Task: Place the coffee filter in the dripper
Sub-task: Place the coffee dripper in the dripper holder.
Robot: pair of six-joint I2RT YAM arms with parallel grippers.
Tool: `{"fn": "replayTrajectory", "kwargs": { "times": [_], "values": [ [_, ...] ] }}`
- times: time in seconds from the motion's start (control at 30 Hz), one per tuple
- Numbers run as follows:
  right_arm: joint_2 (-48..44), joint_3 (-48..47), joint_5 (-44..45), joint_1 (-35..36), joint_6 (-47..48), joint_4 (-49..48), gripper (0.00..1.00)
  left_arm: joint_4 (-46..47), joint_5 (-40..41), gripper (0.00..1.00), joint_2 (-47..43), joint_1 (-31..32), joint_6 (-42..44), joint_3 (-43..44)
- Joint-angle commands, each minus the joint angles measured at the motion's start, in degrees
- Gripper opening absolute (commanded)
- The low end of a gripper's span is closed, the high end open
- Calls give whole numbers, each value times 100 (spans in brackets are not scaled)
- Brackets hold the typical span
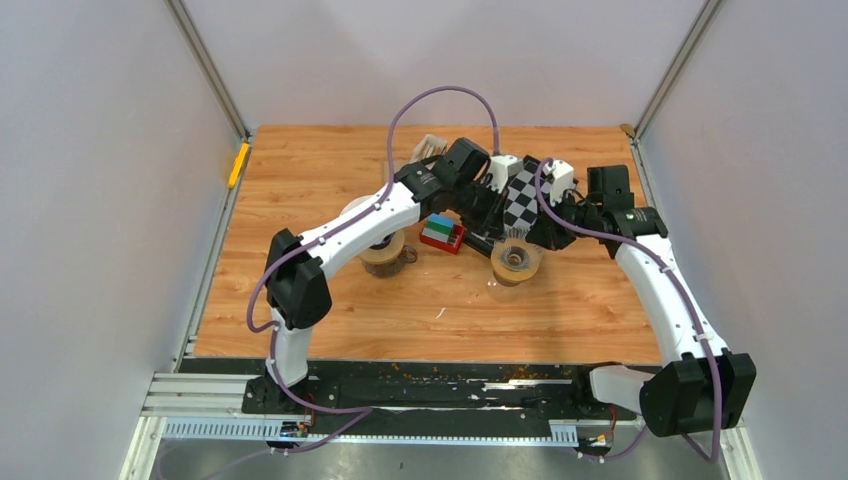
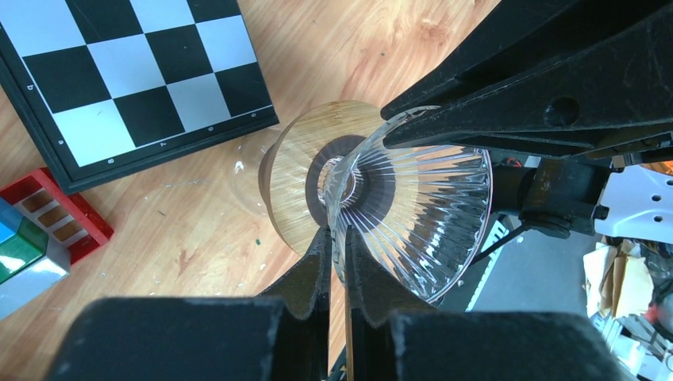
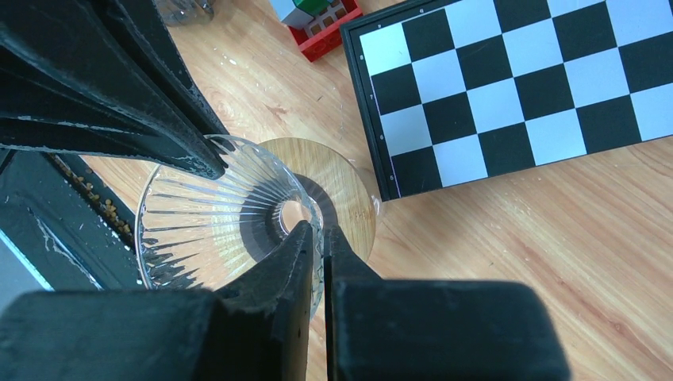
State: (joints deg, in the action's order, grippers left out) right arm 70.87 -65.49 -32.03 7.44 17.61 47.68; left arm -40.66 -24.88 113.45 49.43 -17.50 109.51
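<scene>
The glass dripper (image 1: pixel 515 260), ribbed with a round wooden collar, is held up above the table just in front of the checkerboard. Its cone is empty in both wrist views. My left gripper (image 1: pixel 497 243) is shut on one side of its glass wall (image 2: pixel 337 234). My right gripper (image 1: pixel 535 243) is shut on the opposite side (image 3: pixel 317 230). In each wrist view the other gripper's fingers pinch the far rim. A pale, crumpled paper thing (image 1: pixel 428 147) shows behind my left arm; I cannot tell whether it is the coffee filter.
A checkerboard (image 1: pixel 520 197) lies behind the dripper. A red tray of coloured blocks (image 1: pixel 441 232) sits to its left. A round tan object (image 1: pixel 383 248) is partly hidden under my left arm. A yellow tool (image 1: pixel 237 165) lies at the table's left edge.
</scene>
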Motion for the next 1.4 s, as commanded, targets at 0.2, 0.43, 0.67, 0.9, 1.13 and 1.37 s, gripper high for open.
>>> {"fn": "replayTrajectory", "kwargs": {
  "times": [0.2, 0.43, 0.67, 0.9, 1.13, 1.37],
  "values": [
    [52, 744, 505, 107, 433, -175, 0, -117, 361, 0, 364, 126, 317, -805],
    [17, 987, 593, 111, 498, -334, 0, -100, 359, 0, 437, 155, 343, -831],
    [-33, 1237, 635, 117, 540, -505, 0, -86, 409, 0, 479, 190, 362, -877],
    [-128, 1456, 712, 117, 606, -638, 0, -69, 407, 0, 574, 233, 352, -870],
    [8, 1471, 714, 117, 647, -624, 0, -108, 367, 0, 702, 234, 366, -796],
    [262, 1417, 673, 117, 701, -550, 0, -141, 292, 0, 794, 234, 335, -791]
  ]
}}
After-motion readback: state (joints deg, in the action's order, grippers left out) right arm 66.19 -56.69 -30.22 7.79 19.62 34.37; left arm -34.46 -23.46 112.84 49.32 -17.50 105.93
